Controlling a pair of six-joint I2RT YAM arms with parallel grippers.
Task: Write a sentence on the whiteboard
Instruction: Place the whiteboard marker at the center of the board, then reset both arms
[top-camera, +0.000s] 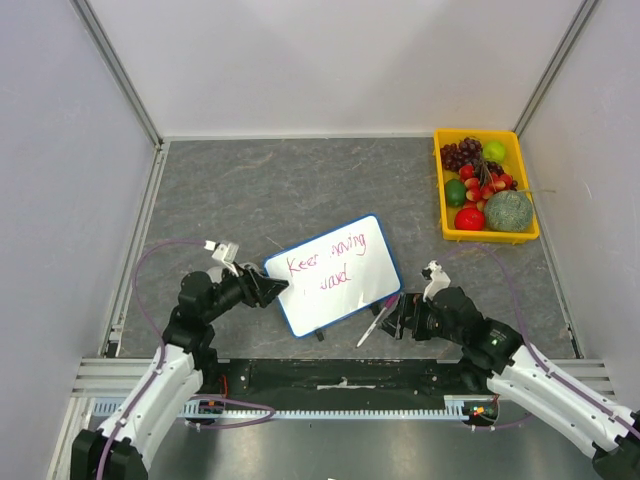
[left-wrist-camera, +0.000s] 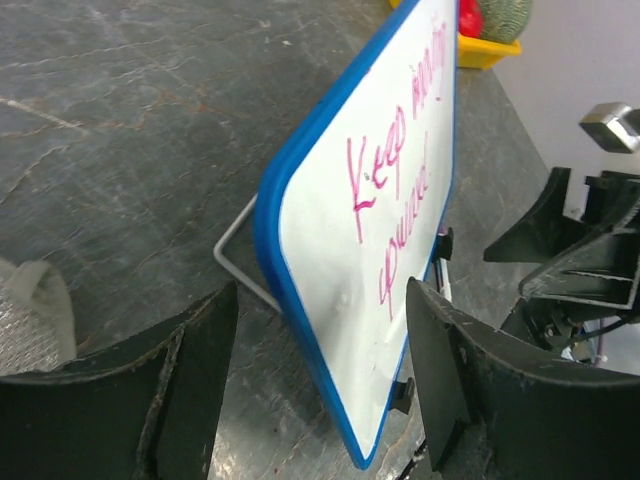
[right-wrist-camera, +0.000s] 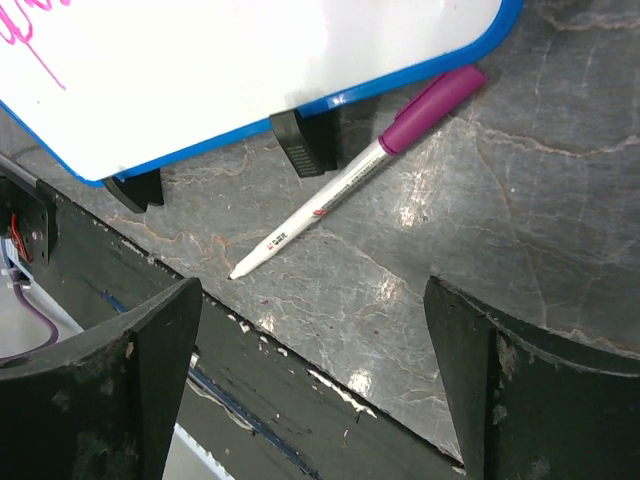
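Subject: the sentence (top-camera: 330, 262), thin magenta handwriting in two short lines. The first word reads "Keep"; the rest is not legible with confidence. It sits on the small white rectangular whiteboard with a blue rim (top-camera: 372, 280), which stands tilted on black feet and a wire prop. The board is at the near middle of the grey marbled surface (top-camera: 250, 190), turned at an angle.

A white-barrelled marker with a magenta cap (right-wrist-camera: 355, 180) lies flat on the surface, its capped end just beside the board's near right edge. No jaws touch it.

The left gripper (top-camera: 278, 290) is at the board's left corner. Its jaws stand apart with the corner between them, and no contact is visible. The right gripper (right-wrist-camera: 312, 290) hovers over the marker, jaws spread wide and grasping nothing.

A yellow plastic tray of fruit (top-camera: 441, 185) sits at the far right, well apart.

Assessment: the writing appears complete and the step in hand is clearing away. Recommendations:
- The left arm should draw back to the left along the line of its own jaws, so that neither finger clips the blue rim and tips the propped board.
- The right arm should rise straight up, to avoid rolling the marker against the feet.
- Neither gripper should sweep across the board face, since the ink may smear.
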